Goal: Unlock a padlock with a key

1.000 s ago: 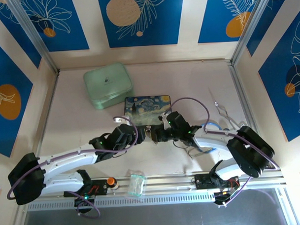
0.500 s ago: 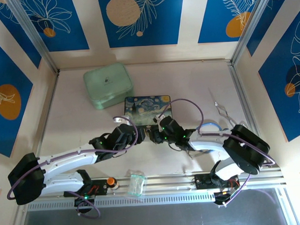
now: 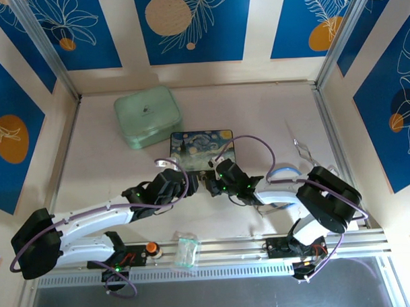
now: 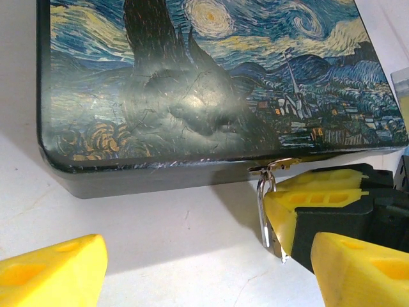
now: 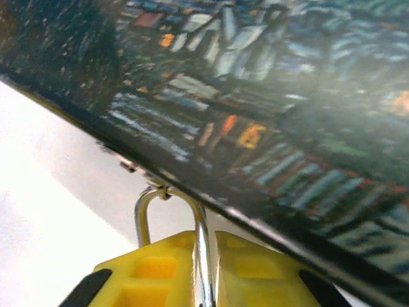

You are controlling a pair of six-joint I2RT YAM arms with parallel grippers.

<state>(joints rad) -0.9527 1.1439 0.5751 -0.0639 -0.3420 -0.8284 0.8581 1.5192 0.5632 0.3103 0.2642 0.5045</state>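
Contact is made between the right claw [image 3: 211,185] and the padlock [image 4: 261,211]. In the right wrist view the claw [image 5: 203,259] is seen clenched, its yellow fingers [image 5: 153,272] pressed together on one leg of the thin silver shackle of the padlock [image 5: 201,246]. The lock's body is hidden between the fingers. The padlock is hung from the small clasp [image 4: 276,165] on the near wall of the painted box [image 3: 201,150], at the 6 o'clock side of the box, with the shackle loop threaded through the clasp.

The left claw [image 3: 181,184] is held released, its two yellow fingers [image 4: 51,272] spread wide apart and nothing gripped between them. It is placed at 9 o'clock of the right claw [image 4: 287,195], near it but apart from it, and is pointed at the box's near wall.

On the surface [image 3: 257,111], a pale green tin [image 3: 148,115] is found at 10 o'clock of the box, just beside its corner. Silver forceps [image 3: 302,150] are laid at 3 o'clock of the box, well apart from it.
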